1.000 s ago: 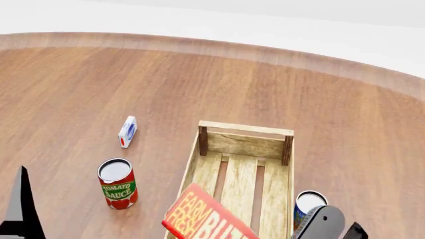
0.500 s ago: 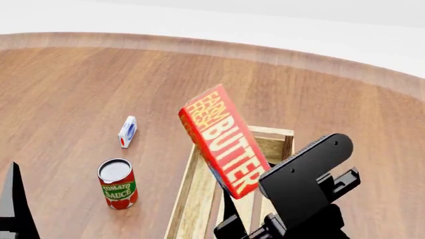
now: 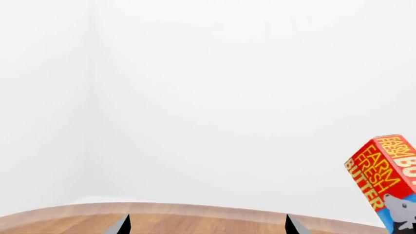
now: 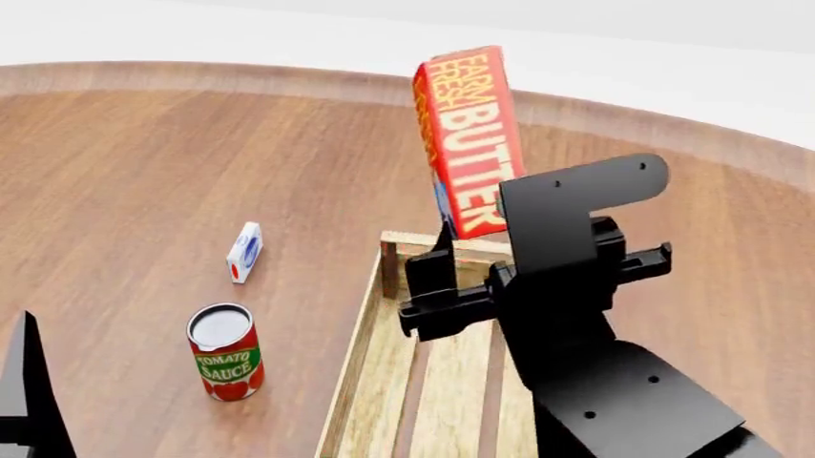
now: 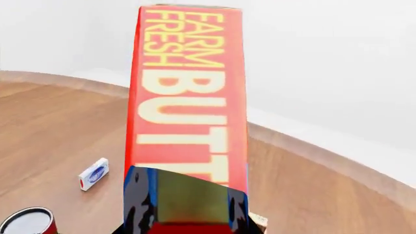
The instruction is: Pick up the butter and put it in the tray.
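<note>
The butter (image 4: pixel 465 134), a red-orange carton with "FARM FRESH BUTTER" lettering, hangs nearly upright in the air above the far end of the tray (image 4: pixel 363 363). My right gripper (image 4: pixel 461 243) is shut on its lower end. The right wrist view shows the butter (image 5: pixel 188 97) filling the middle, with a tray corner (image 5: pixel 258 222) just below. The tray is a light-wood slatted crate, partly hidden by my right arm. My left gripper (image 3: pixel 206 226) is open with nothing between its fingertips, low at the left (image 4: pixel 26 391). The left wrist view catches the butter (image 3: pixel 383 175) at its edge.
A tomato sauce can (image 4: pixel 225 351) stands left of the tray, and a small white-blue carton (image 4: pixel 244 252) lies beyond it. Both also show in the right wrist view, the can (image 5: pixel 26 222) and the carton (image 5: pixel 93 174). The round wooden table's far edge (image 4: pixel 255 81) meets a white wall.
My right gripper has carried the butter up and away from me, from low over the tray's near end to high above its far end, turning it upright. The left arm has barely moved.
</note>
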You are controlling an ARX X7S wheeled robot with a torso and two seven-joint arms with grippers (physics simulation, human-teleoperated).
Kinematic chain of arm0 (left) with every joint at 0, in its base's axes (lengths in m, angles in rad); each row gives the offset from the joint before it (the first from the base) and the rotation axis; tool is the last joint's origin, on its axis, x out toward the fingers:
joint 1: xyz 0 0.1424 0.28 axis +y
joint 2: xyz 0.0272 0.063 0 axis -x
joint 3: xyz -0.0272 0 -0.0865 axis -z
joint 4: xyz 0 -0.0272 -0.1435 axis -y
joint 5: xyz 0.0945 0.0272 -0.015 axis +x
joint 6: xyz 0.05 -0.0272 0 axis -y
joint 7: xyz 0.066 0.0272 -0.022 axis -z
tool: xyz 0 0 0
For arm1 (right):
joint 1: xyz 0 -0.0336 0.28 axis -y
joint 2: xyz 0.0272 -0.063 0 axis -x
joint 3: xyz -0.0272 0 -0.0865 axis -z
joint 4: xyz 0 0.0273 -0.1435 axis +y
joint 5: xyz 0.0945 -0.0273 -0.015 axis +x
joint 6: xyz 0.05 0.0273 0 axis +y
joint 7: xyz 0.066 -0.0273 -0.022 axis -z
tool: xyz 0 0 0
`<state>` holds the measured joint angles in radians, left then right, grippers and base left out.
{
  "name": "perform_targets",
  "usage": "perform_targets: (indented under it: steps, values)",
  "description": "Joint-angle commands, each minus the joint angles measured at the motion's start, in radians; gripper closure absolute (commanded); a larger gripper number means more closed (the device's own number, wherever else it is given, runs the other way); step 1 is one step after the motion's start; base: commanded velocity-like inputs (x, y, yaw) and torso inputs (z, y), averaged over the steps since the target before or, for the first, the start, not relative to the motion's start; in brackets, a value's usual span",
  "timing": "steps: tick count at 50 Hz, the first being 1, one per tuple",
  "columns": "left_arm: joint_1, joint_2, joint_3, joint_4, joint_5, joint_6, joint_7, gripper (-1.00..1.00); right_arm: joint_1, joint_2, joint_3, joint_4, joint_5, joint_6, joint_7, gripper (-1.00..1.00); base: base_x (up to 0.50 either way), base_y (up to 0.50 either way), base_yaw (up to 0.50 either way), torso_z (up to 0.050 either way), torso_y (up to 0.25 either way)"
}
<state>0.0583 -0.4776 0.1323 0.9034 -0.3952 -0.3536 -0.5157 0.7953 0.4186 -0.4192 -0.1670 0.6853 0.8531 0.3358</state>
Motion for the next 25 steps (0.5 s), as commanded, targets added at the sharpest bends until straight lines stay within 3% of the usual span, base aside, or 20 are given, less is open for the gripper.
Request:
perform_targets:
  steps: [1,12,25]
  values:
    - [-0.003,-0.004,0.004,0.004,-0.003,-0.002,-0.005,-1.00,0.106,-0.116,0.027,0.139,-0.068,-0.030,0.041,1.00,0.00,0.00,0.00,0.000,0.000]
    - [0.000,-0.007,0.003,0.001,-0.005,0.006,-0.009,-1.00,0.195,-0.212,0.029,0.308,-0.064,-0.002,0.062,1.00,0.00,0.00,0.00,0.001,0.002]
    - [-0.001,-0.010,0.008,-0.008,-0.008,0.010,-0.010,-1.00,0.306,-0.329,0.126,0.589,-0.014,0.037,0.142,1.00,0.00,0.00,0.00,0.000,0.001]
